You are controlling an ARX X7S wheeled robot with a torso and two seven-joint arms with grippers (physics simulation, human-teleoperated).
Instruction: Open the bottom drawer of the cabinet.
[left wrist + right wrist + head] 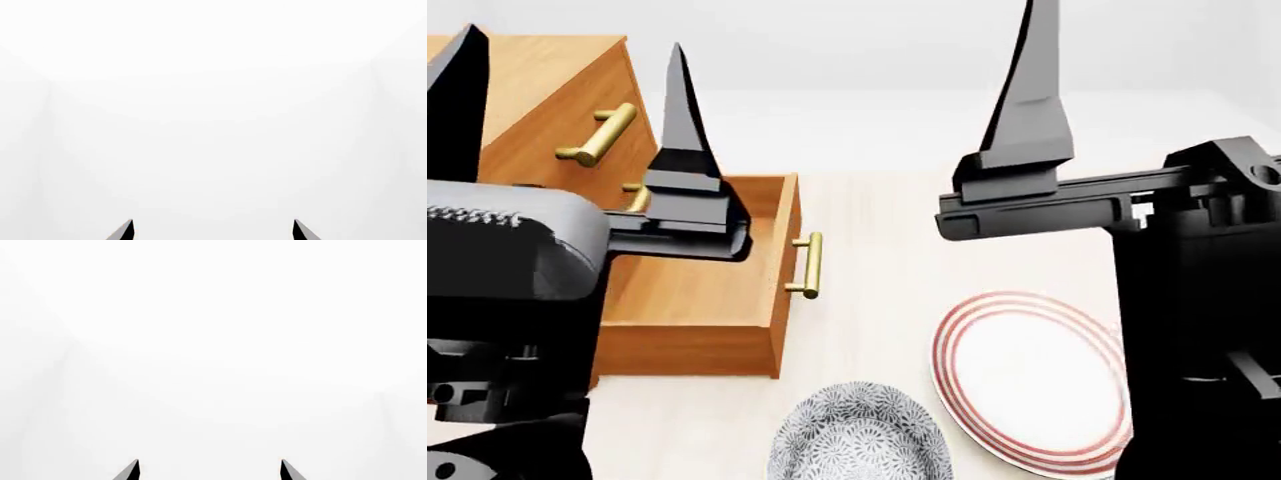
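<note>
The cabinet (545,70) stands at the left of the head view. Its bottom drawer (701,295) is pulled out toward the middle, the box inside bare, with the brass bar handle (809,265) on its front. My left gripper (574,45) is open and empty, raised in front of the cabinet with its fingers pointing up. In the left wrist view (213,229) its tips stand wide apart against blank white. My right gripper (209,469) is open and empty too. One of its fingers (1030,100) rises at the right, apart from the drawer.
Two upper drawers with brass handles (598,135) are shut above the open one. A white plate with red rings (1034,375) lies at the lower right. A grey patterned bowl (854,435) sits at the bottom middle. Both wrist views show only white.
</note>
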